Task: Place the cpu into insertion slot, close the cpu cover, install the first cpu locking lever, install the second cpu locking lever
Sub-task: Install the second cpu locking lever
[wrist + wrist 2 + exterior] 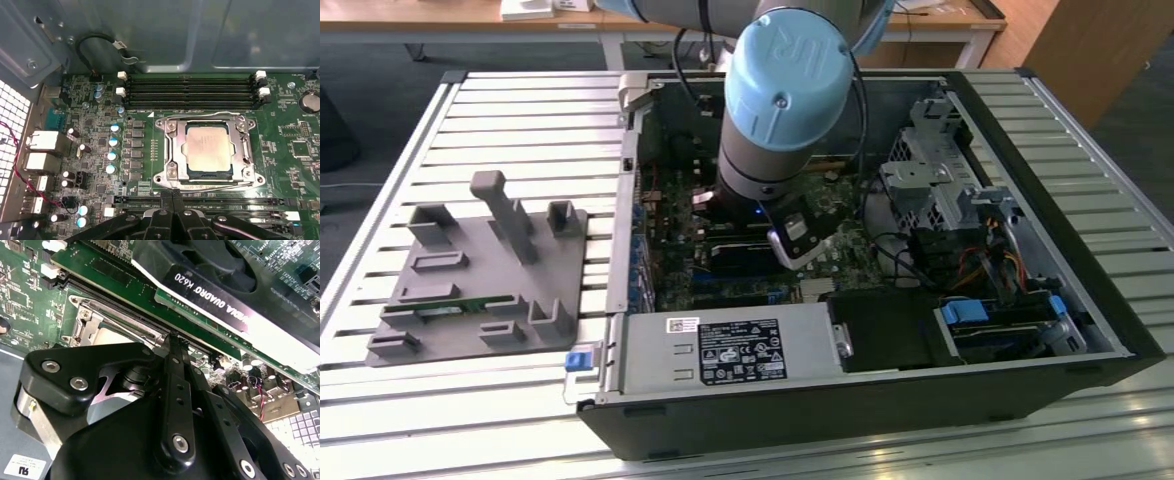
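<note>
Black hand [172, 196] lowest in the first wrist view, fingers pressed together and gripping nothing, tip at 6 o'clock of the socket [165, 176], chip [207, 148] seated inside, silver cover [242, 131] lying closed around it, memory slots [190, 90] at 12 o'clock.

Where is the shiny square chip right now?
In the first wrist view the cpu sits in the insertion slot on the green board, framed by the cpu cover, between the long memory slots and the gripper.
</note>
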Motion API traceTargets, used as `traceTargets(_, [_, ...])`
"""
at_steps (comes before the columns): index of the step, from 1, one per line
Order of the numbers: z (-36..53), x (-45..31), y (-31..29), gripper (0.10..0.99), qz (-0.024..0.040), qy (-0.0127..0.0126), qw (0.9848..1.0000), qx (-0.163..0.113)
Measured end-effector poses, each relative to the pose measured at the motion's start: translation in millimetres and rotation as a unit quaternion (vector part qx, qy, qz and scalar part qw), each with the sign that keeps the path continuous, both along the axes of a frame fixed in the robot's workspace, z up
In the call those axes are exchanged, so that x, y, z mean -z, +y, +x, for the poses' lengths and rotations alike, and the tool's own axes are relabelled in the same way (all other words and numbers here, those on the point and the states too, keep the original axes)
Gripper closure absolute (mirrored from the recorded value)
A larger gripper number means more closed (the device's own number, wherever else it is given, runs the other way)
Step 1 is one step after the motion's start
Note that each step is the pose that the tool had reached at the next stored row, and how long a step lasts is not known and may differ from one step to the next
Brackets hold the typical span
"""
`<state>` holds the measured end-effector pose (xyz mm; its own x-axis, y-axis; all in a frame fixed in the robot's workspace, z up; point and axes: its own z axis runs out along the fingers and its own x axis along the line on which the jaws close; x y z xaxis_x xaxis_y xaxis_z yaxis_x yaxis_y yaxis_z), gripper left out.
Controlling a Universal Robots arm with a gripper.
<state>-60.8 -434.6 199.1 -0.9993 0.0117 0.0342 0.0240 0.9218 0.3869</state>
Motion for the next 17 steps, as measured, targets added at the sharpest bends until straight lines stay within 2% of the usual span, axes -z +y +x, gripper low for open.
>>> traceTargets(17, [-7.0, 9.6, 7.3, 0.98, 0.0033, 0.0, 1.0, 0.0])
